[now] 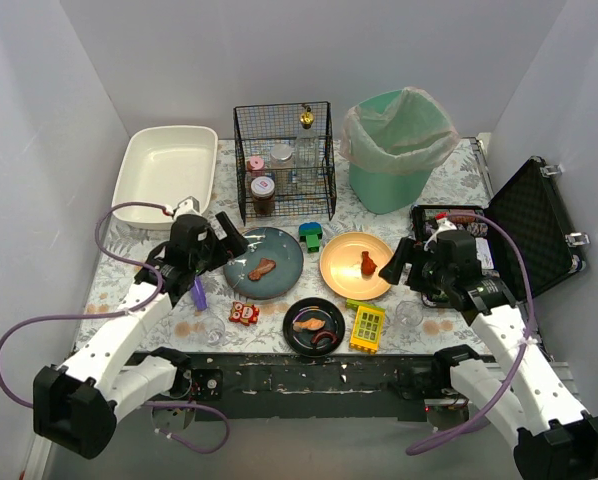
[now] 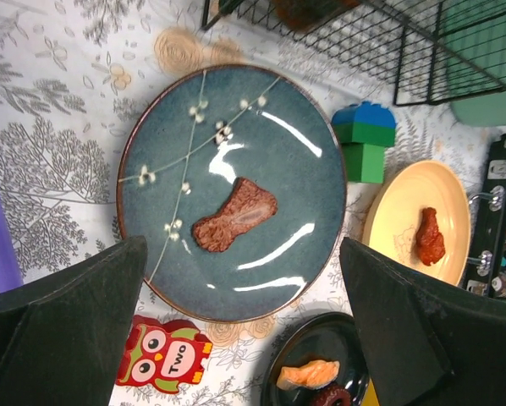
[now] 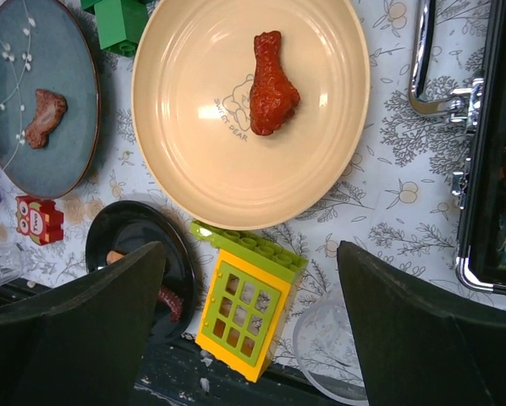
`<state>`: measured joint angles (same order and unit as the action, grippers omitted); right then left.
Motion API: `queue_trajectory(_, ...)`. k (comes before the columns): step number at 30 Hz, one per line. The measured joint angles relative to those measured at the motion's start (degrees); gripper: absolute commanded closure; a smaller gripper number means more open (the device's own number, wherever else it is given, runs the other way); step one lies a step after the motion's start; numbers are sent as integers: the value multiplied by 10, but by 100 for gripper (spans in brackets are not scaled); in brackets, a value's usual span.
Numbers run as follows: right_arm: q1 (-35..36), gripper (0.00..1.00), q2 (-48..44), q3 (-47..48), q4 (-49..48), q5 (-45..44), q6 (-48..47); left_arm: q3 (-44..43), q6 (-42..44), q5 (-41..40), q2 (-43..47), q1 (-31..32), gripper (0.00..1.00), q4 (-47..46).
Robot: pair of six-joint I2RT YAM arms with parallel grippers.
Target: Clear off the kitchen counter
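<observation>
Across the near half of the table, under both arms, the kitchen counter (image 1: 457,180) is lying spread from its scuffed front edge back to the white tub (image 1: 164,165) and the green bin (image 1: 394,150), and it is carrying plenty of clutter. The left gripper (image 2: 243,254) is hovering over the blue plate (image 2: 287,169) with its fingers wide apart and holding nothing. The piece of meat (image 2: 234,215) is sitting on a glossy glaze, so a closing pinch is likely risking a skid rather than a grip. A low finger would be catching the rim and shoving the plate into the owl block (image 2: 168,355) just beside it. The right gripper (image 3: 251,249) is likewise gaping empty, but its gap is sitting over the right-hand rim of the yellow plate (image 3: 194,127), not over the drumstick (image 3: 272,83) farther in. Dropping straight down would probably be pressing on the rim and tipping the plate. The clear cup (image 3: 338,338) by its right finger is hard to make out and is standing close to the front edge, so a brush could be sending it off. With the two plates near each other, the arms may also be crowding one another.
</observation>
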<state>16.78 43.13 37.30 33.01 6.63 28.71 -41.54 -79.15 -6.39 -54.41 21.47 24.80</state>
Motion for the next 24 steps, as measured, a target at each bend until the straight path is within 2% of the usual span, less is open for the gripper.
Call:
queue_trajectory(5,29,10,19,0,-7,4,17,21,-15,16,-36,0,2,-3)
queue_trajectory(16,166,11,111,10,-60,-24,88,41,-21,22,-16,0,2,-3)
queue_trajectory(24,254,13,250,121,-51,-59,131,47,-12,21,7,0,2,7)
